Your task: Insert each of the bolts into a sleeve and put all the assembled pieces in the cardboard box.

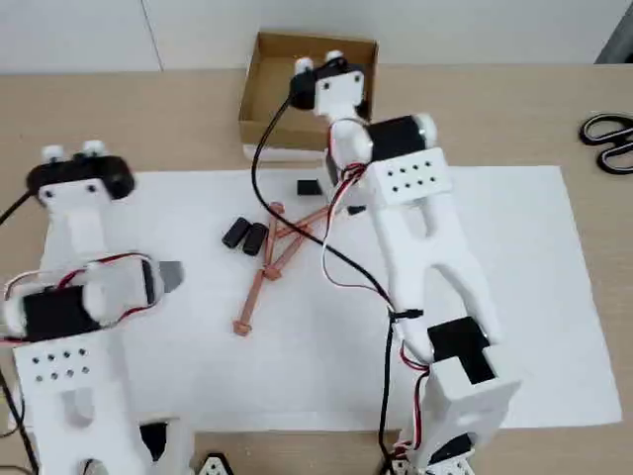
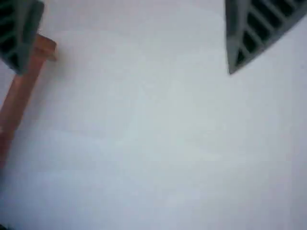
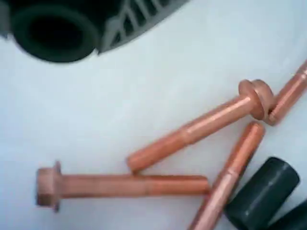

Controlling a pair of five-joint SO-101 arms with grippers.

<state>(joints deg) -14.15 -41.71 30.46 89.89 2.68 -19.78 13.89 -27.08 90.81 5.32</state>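
Seen from above, the right claw [image 3: 91, 28] is tucked out of sight under its own outstretched arm, whose wrist hangs by the box [image 1: 259, 89]. Its wrist camera shows one jaw pressed to a sleeve [image 3: 50, 33], gripped just above the bolts [image 3: 192, 129] and loose sleeves [image 1: 244, 235] on the paper [image 1: 495, 297]. The left arm [image 1: 69, 327] sits folded. The left claw [image 2: 125, 72] gapes wide over paper, a bolt [image 2: 21, 91] cut off at the edge.
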